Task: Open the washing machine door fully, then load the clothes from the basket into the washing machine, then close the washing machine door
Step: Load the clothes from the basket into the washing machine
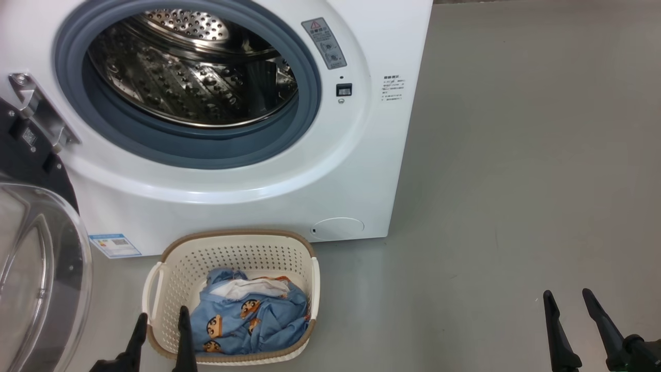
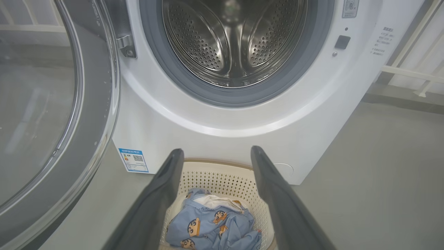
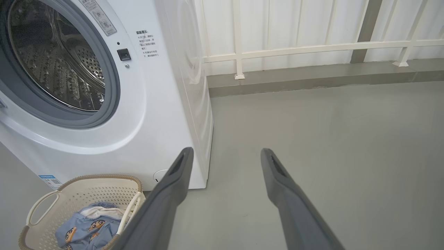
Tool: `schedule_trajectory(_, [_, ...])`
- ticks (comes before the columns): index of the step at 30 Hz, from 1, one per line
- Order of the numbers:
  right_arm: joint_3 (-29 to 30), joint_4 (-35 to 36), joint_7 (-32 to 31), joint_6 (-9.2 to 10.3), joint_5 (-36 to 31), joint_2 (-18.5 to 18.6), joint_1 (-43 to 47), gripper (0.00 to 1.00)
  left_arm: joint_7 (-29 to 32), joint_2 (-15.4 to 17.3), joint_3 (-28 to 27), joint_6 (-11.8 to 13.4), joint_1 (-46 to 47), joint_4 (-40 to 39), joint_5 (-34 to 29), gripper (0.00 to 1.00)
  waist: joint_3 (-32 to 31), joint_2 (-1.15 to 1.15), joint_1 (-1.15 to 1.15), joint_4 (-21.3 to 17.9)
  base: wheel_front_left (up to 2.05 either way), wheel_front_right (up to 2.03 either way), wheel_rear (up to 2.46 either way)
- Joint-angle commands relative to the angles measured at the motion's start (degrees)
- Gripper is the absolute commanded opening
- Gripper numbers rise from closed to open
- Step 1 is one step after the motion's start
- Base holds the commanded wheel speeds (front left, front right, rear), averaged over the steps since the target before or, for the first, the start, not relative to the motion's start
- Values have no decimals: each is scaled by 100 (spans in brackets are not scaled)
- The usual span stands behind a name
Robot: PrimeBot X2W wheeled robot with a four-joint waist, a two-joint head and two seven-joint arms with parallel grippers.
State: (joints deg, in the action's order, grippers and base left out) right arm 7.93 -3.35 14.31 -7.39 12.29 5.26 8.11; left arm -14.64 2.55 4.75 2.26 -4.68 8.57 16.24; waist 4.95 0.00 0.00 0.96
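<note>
The washing machine has its door swung wide, but the basket in front holds the clothes, my left hand spread empty at its rim and my right hand spread over the floor, so loading and closing remain.

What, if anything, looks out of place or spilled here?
Nothing stands out. The washing machine door hangs open at the left, the basket stands upright before the washing machine, and the clothes lie bundled inside it.
</note>
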Motion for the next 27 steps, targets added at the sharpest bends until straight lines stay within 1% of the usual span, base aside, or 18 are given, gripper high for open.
schedule_trajectory(1, [-153, 119, 69, -10, 36, 70, -203, 100, -36, 32, -168, 5, 193, -142, -55, 100, 4, 0, 0, -14, 0, 0, 0])
schedule_trajectory(7, [-189, 93, 69, -10, 66, 45, -251, 100, -36, 32, -135, -38, 246, -30, -178, 100, 77, 0, 0, -123, 0, 0, 0])
schedule_trajectory(13, [-231, 84, 69, -10, 148, 21, -356, 100, -36, 32, -151, -134, 409, 277, -275, 100, 336, 0, 0, -287, 0, 0, 0])
schedule_trajectory(20, [-304, 42, 69, -10, 265, 16, -535, 100, -35, 32, -249, -145, 754, 712, -165, 100, 729, 0, 0, -535, 0, 0, 0])
schedule_trajectory(23, [-323, 29, 69, -10, 321, 7, -641, 100, 67, 32, -289, -99, 959, 938, 26, 100, 928, 0, 0, -641, 0, 0, 0])
schedule_trajectory(27, [-356, 26, 69, -10, 398, 15, -816, 100, 249, 39, -244, -116, 1285, 1146, 82, 100, 1238, 0, 0, -766, 0, 0, 0])
